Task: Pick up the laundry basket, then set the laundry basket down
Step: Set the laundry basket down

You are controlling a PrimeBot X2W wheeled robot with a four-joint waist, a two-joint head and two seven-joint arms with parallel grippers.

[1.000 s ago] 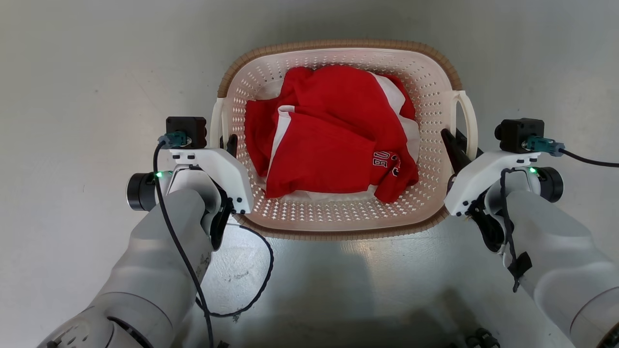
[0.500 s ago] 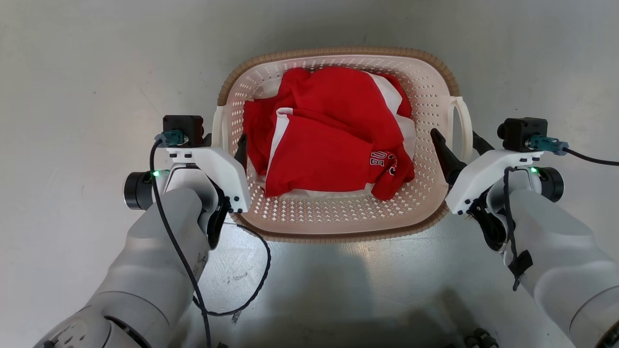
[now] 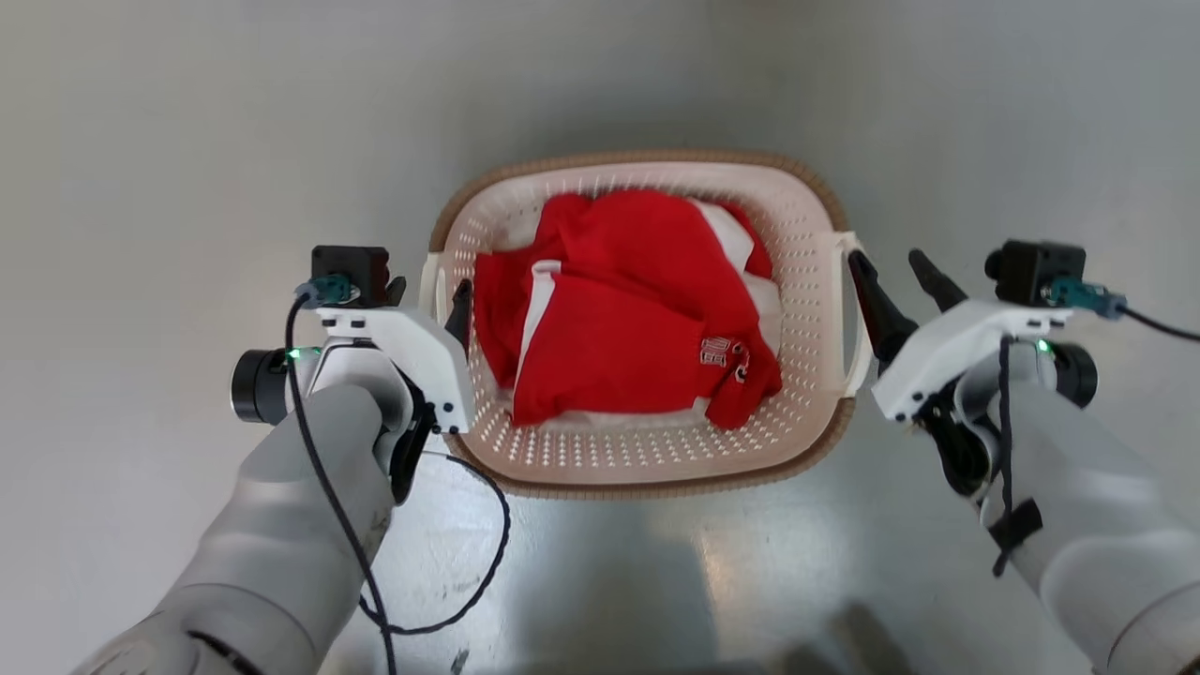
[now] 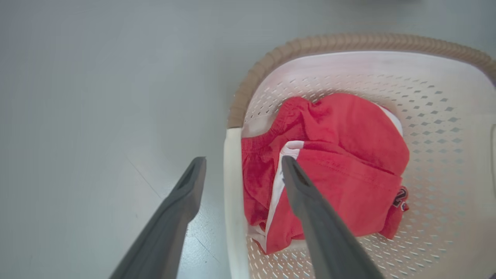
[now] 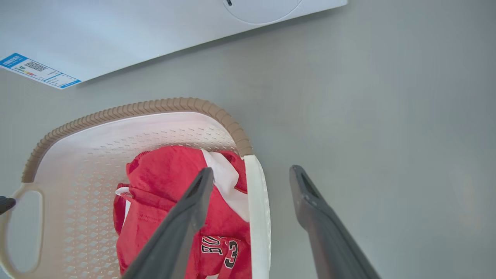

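Left gripper (image 3: pixel 428 292) and right gripper (image 3: pixel 886 262) are seen spread open, nothing held, each straddling a basket handle (image 4: pixel 232 217). The right fingers were closer together a second ago. Laundry basket (image 3: pixel 806 234) is set on the floor (image 3: pixel 187 141), red clothes (image 3: pixel 628 309) inside.

Grey forearms (image 3: pixel 291 506), white wrist housings (image 3: pixel 417 347), black cables (image 3: pixel 1162 326)

One cream-white perforated plastic laundry basket (image 3: pixel 814 281) with two white loop handles (image 3: pixel 430 281). One heap of red and white cloth (image 3: pixel 628 328). Two grippers, the left end effector (image 3: pixel 427 286) and the right end effector (image 3: pixel 885 258), each with two dark fingers (image 4: pixel 321 224). One white appliance panel (image 5: pixel 116 31) with one blue-edged label (image 5: pixel 38 71).
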